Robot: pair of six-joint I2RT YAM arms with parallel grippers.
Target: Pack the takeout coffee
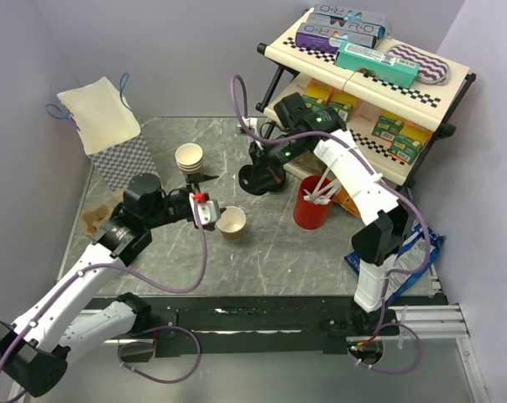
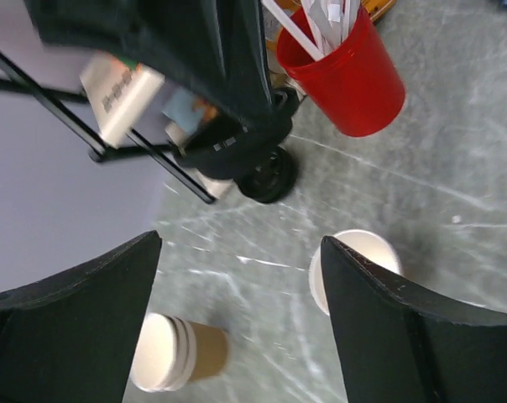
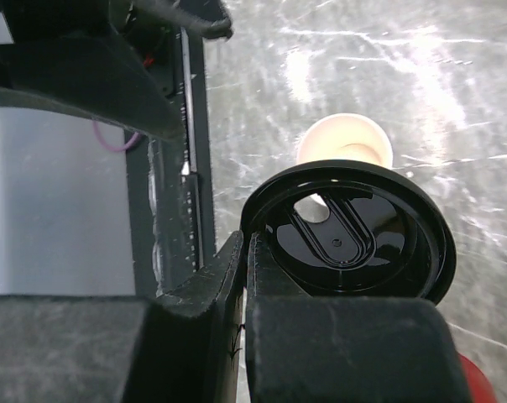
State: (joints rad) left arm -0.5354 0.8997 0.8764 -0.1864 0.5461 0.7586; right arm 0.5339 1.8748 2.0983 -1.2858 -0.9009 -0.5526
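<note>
No lidded brown cup shows in any view. My right gripper (image 1: 266,164) (image 3: 248,243) is shut on the rim of a round black plastic lid (image 3: 347,242) and holds it above the table. A lidless brown cup with a white inside (image 1: 231,222) (image 3: 344,141) stands upright below and beyond that lid. My left gripper (image 1: 210,198) (image 2: 241,243) is open and empty, just left of the lidless cup (image 2: 354,259). A stack of nested lidless brown cups (image 1: 189,157) (image 2: 174,353) stands behind it.
A red cup of white stirrers (image 1: 312,202) (image 2: 351,74) stands right of centre. A black stack of lids (image 1: 258,180) (image 2: 269,173) sits under my right gripper. A checkered bag (image 1: 111,134) stands at back left, a brown cup carrier (image 1: 92,220) at left, a stocked shelf (image 1: 379,75) at back right.
</note>
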